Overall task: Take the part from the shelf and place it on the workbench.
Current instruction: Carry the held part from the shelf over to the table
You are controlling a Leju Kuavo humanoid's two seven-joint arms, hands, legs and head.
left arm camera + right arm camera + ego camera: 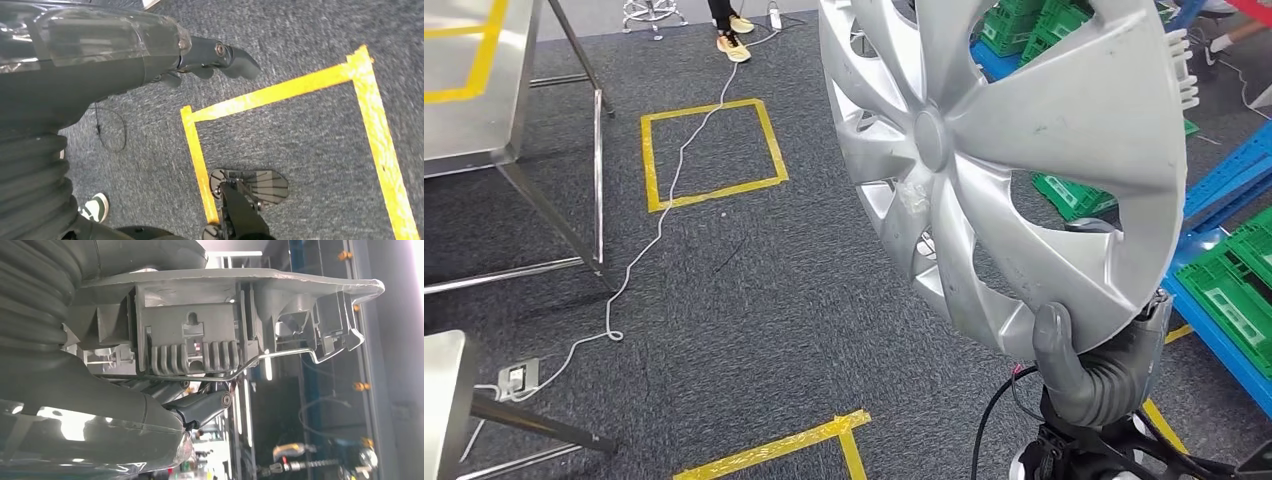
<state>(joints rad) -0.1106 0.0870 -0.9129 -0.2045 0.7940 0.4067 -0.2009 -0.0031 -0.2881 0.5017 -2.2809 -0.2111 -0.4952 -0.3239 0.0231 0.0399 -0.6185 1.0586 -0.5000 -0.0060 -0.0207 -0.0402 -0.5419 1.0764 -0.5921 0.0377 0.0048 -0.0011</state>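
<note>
Our right hand [1092,368] grips the lower rim of the hubcap [1014,150], thumb pressed against its silver face, and we hold it upright in front of us, well above the grey carpet [754,290]. In the right wrist view the same hand [200,405] has its dark fingers [202,407] hooked behind the ribbed plastic back of the hubcap [220,315], against the thin wire ring running there. Our left hand [210,57] hangs low over the carpet [300,150] with nothing in it, its fingers loosely apart and slightly bent.

On the floor we see a square of yellow tape [712,153] ahead, and another taped corner [824,435] nearer to us. A white cable [659,235] snakes from a socket block [516,376] across the carpet. A steel workbench [479,95] stands at the left. Green crates [1234,285] sit on a blue rack [1224,180] at the right. A person's feet in yellow shoes [734,45] stand at the far edge.
</note>
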